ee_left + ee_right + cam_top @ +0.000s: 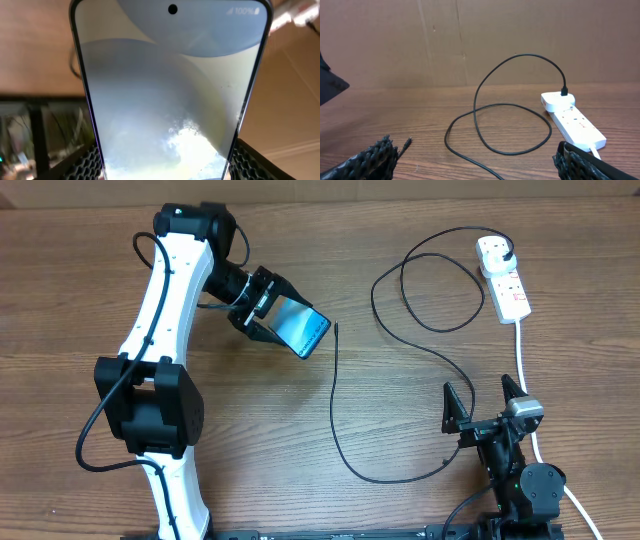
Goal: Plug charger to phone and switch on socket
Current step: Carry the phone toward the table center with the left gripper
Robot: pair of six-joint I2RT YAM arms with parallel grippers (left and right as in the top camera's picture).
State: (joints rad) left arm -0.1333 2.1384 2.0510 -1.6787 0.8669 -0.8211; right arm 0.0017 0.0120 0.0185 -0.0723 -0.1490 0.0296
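Note:
My left gripper (268,305) is shut on the phone (302,328), holding it tilted above the table; its light blue screen fills the left wrist view (170,95). The charger's black cable (335,410) loops across the table, with its free connector tip (336,325) just right of the phone, also in the right wrist view (408,142). Its white plug head (491,252) sits in the socket (510,292) at the far right, also in the right wrist view (577,125). My right gripper (487,402) is open and empty near the front right.
The socket's thick white cord (525,365) runs down the right side past my right gripper. A brown cardboard wall (470,40) stands behind the wooden table (420,480).

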